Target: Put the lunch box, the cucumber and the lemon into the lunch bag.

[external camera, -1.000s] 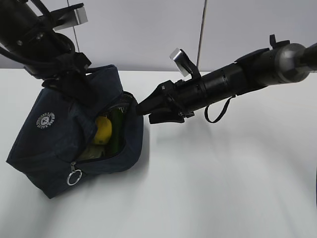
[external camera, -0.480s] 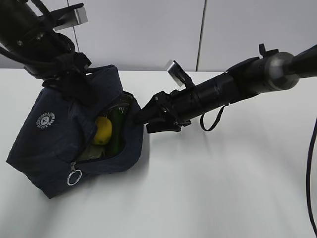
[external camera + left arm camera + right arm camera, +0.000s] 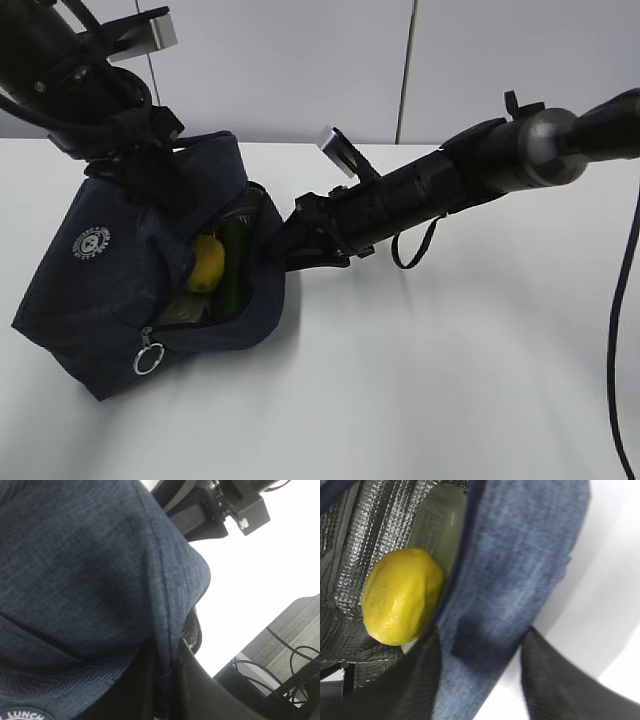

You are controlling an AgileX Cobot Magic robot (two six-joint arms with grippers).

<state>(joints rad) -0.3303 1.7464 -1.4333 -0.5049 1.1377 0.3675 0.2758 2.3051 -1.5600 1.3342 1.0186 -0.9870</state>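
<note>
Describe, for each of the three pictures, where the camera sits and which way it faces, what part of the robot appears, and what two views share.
Exterior view: in front of the table, slanting down at the lunch bag, both arms in shot.
Left wrist view: on the left arm, pressed close to the bag's navy fabric; left claw pinching it.
Right wrist view: on the right arm, facing the bag's opening; right claw straddling the bag's wall.
Shared: the lemon appears in the exterior and right wrist views.
</note>
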